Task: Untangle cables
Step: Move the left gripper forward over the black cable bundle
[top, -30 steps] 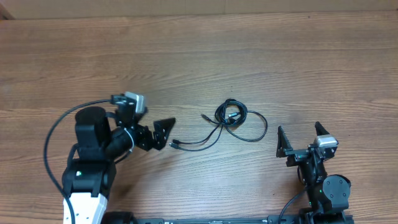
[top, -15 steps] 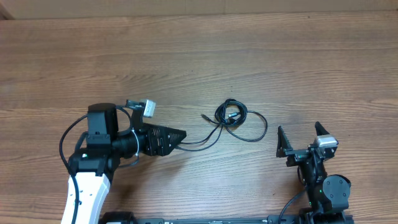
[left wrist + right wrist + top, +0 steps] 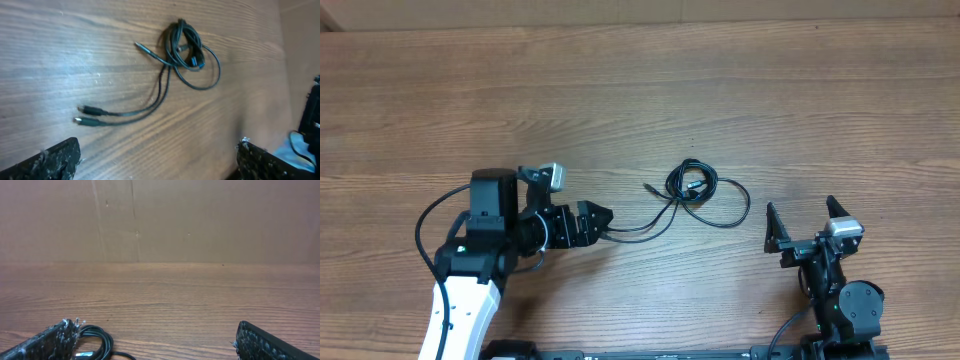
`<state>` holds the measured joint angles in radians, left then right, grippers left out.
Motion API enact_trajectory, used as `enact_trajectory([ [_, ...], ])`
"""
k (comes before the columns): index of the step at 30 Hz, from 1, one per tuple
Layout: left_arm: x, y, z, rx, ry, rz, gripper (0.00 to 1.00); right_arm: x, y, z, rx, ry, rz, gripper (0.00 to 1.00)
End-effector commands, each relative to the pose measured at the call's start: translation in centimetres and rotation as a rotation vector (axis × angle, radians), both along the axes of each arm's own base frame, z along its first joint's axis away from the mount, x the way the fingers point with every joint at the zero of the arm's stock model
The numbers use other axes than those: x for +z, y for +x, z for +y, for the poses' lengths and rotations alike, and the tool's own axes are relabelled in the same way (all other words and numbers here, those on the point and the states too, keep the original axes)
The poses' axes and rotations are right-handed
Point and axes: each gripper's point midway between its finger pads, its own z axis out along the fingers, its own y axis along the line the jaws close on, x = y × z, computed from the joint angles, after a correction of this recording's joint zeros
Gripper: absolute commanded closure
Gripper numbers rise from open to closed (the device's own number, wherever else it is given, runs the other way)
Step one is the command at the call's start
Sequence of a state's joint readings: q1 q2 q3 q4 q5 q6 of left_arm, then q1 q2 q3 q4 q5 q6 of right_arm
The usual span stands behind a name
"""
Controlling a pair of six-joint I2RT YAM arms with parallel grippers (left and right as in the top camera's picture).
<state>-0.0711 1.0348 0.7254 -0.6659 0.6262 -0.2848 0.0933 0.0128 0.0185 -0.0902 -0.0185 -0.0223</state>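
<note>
Two thin black cables lie tangled on the wooden table; their knotted coil [image 3: 692, 185] is at the centre, also in the left wrist view as the coil [image 3: 185, 45]. Two strands run left to small plug ends [image 3: 82, 115], lying side by side. My left gripper [image 3: 596, 222] points right, well above the table, near those plug ends [image 3: 612, 231]. It is open, with its fingers [image 3: 55, 160] wide apart and nothing between them. My right gripper [image 3: 807, 226] stands open to the right of the cables, holding nothing. In its wrist view the coil [image 3: 97, 340] shows beside the left finger [image 3: 45, 344].
A single loose plug end [image 3: 648, 186] sticks out left of the coil. A wide loop [image 3: 744, 208] of cable bulges toward the right gripper. A brown wall [image 3: 160, 220] stands behind the table's far edge.
The left arm has come down and turned its wrist, keeping its gripper near the plug ends. The cables and the right arm have not moved.
</note>
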Motion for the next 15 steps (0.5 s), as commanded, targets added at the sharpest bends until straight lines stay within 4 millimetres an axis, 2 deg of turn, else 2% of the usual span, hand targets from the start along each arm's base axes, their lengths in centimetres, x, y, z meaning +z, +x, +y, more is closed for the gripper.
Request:
enact_trajectory([
  [1, 1.9, 1.9, 0.3, 0.055, 0.108, -0.075, 0.0, -0.1, 0.0, 0.0, -0.001, -0.002, -0.006, 0.0],
  [7, 3.5, 2.5, -1.3, 0.05, 0.204, -0.156, 0.0, -0.1, 0.0, 0.0, -0.001, -0.001, -0.006, 0.0],
  [15, 3.7, 1.6, -3.7, -0.008, 0.216, -0.174, 0.0, -0.1, 0.0, 0.0, -0.001, -0.002, -0.006, 0.0],
])
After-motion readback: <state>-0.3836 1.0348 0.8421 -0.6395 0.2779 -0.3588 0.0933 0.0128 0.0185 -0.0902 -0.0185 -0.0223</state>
